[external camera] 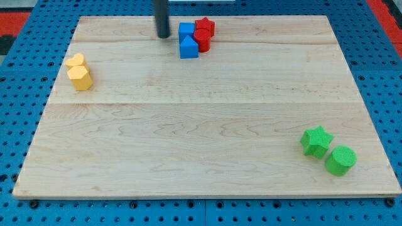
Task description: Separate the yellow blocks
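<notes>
Rod comes straight down from the view's top edge, standing upright with no lean I can spot, and my tip point(163, 36) sits on the wooden board point(201, 132) near its top edge, a bit left of centre. No gripper on this rig at all, so nothing to call open or closed, just the bare dark rod end, and it isn't touching any block. Just to the view's right of my tip is a tight cluster: a blue cube point(186, 30) with a blue triangular block point(188, 48) right below it, and jammed against those on the right a red star point(205, 26) and a red cylinder point(202, 41). The yellow ones are well apart from my tip, over by the board's left edge: a yellow heart-ish block point(75, 60) at the upper left and a yellow hexagon-ish block point(80, 78) just below it, the two touching or as good as touching. Way down in the bottom right corner there's a green star point(316, 141) with a green cylinder point(340, 160) just beside it, lower right. Board rests on a blue pegboard surface point(25, 113).
</notes>
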Robot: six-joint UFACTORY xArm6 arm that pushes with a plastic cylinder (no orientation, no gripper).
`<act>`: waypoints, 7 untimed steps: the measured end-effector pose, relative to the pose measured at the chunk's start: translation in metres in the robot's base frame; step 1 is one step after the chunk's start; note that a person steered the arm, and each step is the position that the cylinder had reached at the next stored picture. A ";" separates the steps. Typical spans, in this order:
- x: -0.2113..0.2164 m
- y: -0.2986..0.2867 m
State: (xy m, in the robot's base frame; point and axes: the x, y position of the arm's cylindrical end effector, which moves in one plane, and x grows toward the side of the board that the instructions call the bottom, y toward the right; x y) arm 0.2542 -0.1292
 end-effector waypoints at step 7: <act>0.204 0.020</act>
State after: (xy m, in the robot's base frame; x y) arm 0.4586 -0.1091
